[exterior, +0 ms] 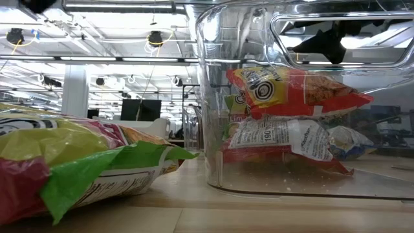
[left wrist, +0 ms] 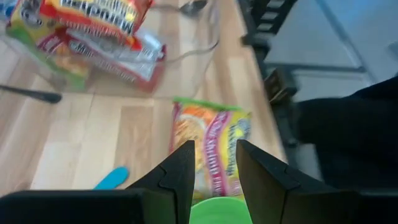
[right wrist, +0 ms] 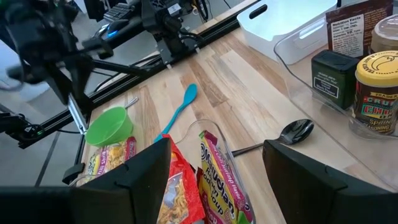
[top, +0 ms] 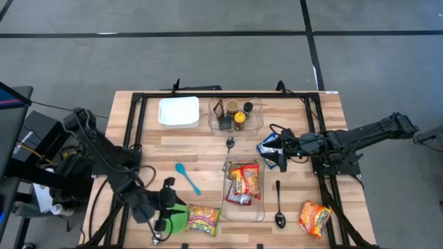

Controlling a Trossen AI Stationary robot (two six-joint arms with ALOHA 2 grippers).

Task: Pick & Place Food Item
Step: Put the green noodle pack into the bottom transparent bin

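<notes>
Noodle packet with a green edge lies flat on the table, just beyond the left gripper, whose fingers stand parted and empty above a green cup. Three packets fill the clear bin; a fifth packet lies right of it. Right gripper, released, hovers over a blue packet, largely hidden.

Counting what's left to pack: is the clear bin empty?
No. The clear bin holds stacked noodle packets, visible through its wall in the low view.
</notes>
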